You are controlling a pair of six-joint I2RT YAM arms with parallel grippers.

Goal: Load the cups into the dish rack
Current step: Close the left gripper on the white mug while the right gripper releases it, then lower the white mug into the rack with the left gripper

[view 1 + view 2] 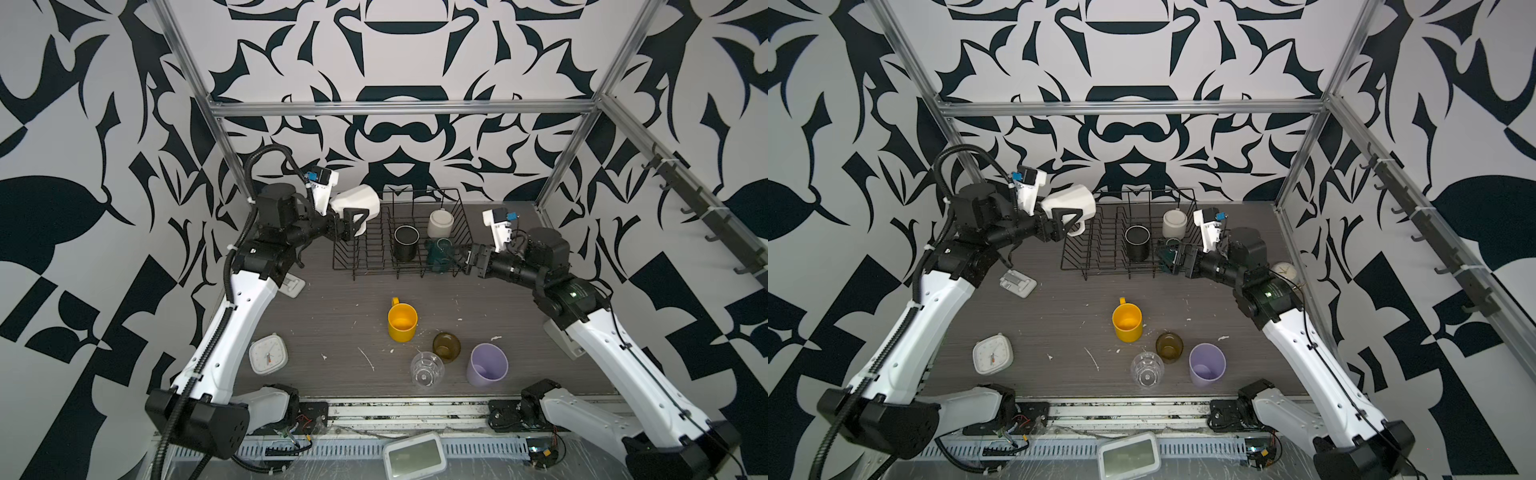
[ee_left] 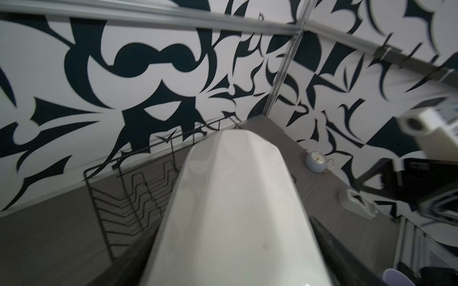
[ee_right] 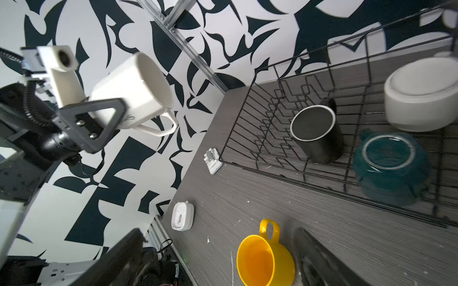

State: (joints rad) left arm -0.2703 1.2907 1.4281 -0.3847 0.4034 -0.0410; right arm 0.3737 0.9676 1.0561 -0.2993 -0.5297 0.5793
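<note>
We are clamping the faceted white mug (image 1: 357, 203) in our left hand (image 1: 353, 226) above the left end of the dish rack (image 1: 365, 249). Our right hand (image 1: 462, 261) is hanging spread beside the teal mug (image 1: 438, 253), racked with the black mug (image 1: 405, 245) and a white mug (image 1: 440, 224). Yellow mug (image 1: 402, 322), amber glass (image 1: 446, 347), clear glass (image 1: 426, 369) and lilac tumbler (image 1: 487, 365) are waiting before the rack.
</note>
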